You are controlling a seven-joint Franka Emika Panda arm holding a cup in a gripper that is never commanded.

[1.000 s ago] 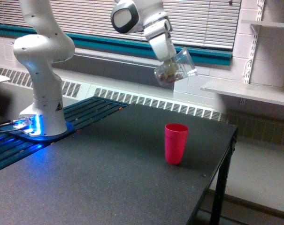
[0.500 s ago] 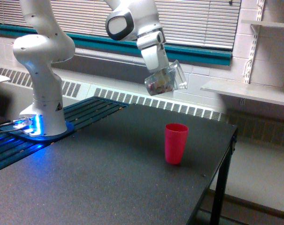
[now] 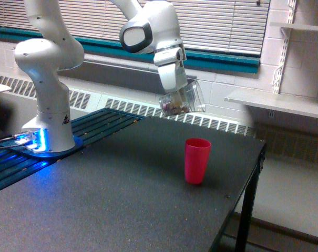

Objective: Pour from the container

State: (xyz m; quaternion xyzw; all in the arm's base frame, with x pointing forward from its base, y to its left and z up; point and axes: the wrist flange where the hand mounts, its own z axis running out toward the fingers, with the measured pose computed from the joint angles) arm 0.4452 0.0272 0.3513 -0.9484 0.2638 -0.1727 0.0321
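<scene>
Robot arm (image 3: 48, 58): glossy white rounded housings, bulbous joints. Grey-black circular cap (image 3: 131, 37) on wrist joint. Small triangular warning label (image 3: 65, 119) on lower column. Round base (image 3: 45, 147), blue glow at foot.

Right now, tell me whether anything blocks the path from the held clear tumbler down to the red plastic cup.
Nothing visible does. The clear tumbler hangs in the hand above the upright red plastic cup, with only open air between them.

The arm (image 3: 148, 26) ran off the top edge. The gripper's (image 3: 174, 97) fingers were lost behind the container (image 3: 184, 100), whose small pieces were too blurred to identify. The table (image 3: 95, 210) was cut off at the bottom edge.
</scene>
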